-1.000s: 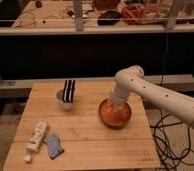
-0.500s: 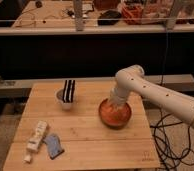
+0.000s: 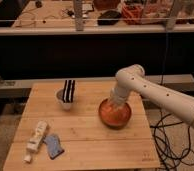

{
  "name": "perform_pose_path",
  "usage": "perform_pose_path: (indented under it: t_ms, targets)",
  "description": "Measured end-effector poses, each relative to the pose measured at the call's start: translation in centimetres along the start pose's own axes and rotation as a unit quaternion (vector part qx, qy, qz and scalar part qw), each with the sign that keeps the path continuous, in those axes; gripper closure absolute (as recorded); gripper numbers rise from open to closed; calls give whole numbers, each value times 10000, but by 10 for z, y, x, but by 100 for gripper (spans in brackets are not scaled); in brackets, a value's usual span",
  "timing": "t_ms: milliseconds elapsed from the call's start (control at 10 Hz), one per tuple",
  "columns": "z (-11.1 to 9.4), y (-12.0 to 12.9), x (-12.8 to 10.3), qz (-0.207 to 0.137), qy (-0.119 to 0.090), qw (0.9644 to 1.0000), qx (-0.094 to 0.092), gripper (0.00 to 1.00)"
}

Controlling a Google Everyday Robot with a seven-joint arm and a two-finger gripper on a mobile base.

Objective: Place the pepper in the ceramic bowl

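Note:
The ceramic bowl [image 3: 115, 114] is wide, round and glossy orange, and sits on the right half of the wooden table [image 3: 85, 145]. My gripper [image 3: 117, 101] reaches down from the white arm [image 3: 155, 92] into the bowl's far side, right over its inside. The pepper does not show as a separate thing; it is hidden by the gripper or blends with the orange bowl.
A small pale cup [image 3: 65, 100] holding a black-and-white striped object [image 3: 68, 90] stands left of the bowl. A white bottle [image 3: 36, 137] and a blue-grey object [image 3: 53, 145] lie at the front left. Black cables [image 3: 167, 140] hang to the right of the table.

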Motion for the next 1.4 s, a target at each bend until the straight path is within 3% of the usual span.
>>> perform_pose_path:
  t_ms: [1400]
  targets:
    - [-8,1,0,290,-108,9995,-26,98]
